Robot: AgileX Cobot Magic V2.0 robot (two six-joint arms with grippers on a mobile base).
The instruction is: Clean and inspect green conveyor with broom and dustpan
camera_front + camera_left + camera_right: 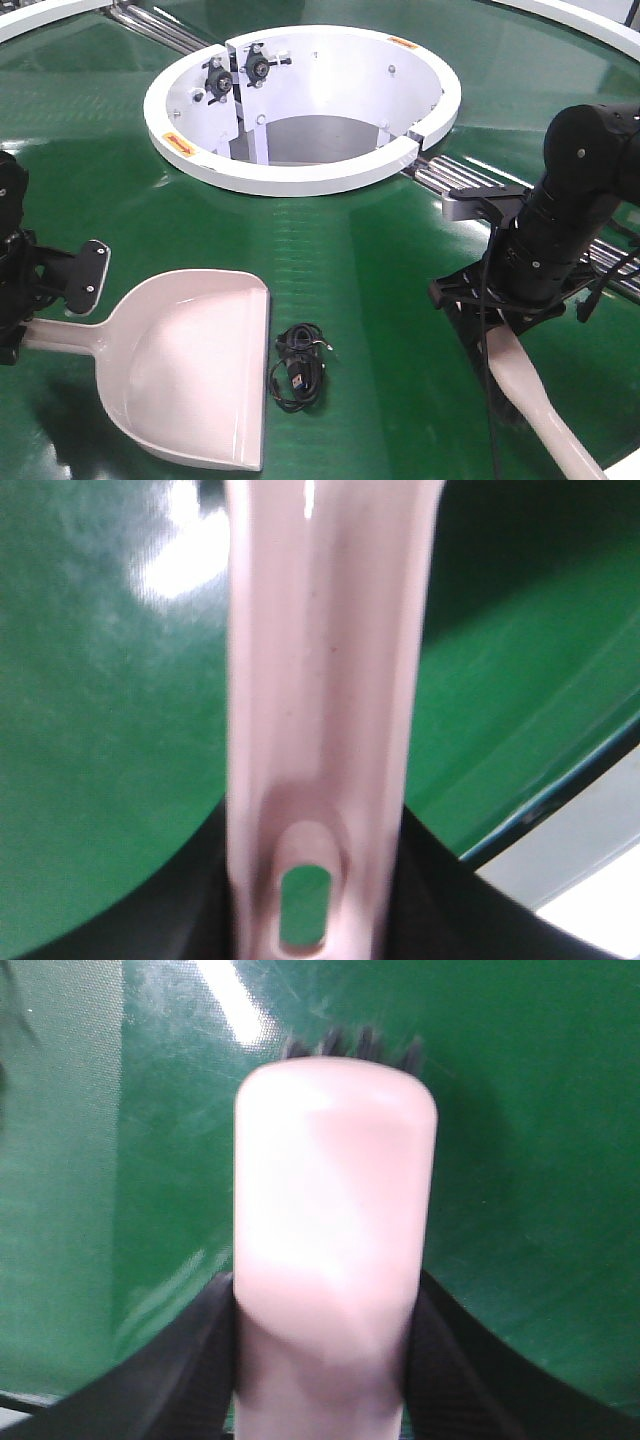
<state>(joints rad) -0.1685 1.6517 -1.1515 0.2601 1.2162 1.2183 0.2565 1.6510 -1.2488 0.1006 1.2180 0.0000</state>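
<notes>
Squarely inside left tool point(322, 905), dustpan handle point(325, 680); broom point(335, 1200) inside right tool point(323, 1365).

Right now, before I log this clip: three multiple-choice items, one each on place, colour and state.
1. Relative to the dustpan, the black cable lies: A inside; B beside its open edge, on the green conveyor; C underneath.
2. The dustpan's colour? A pale pink; B blue; C grey.
3. The right gripper is: A open; B shut on the broom; C shut on the cable.
B: the cable rests on the conveyor just off the dustpan's lip. A: pink in both views showing it. B: black fingers press both sides of the broom.
</notes>
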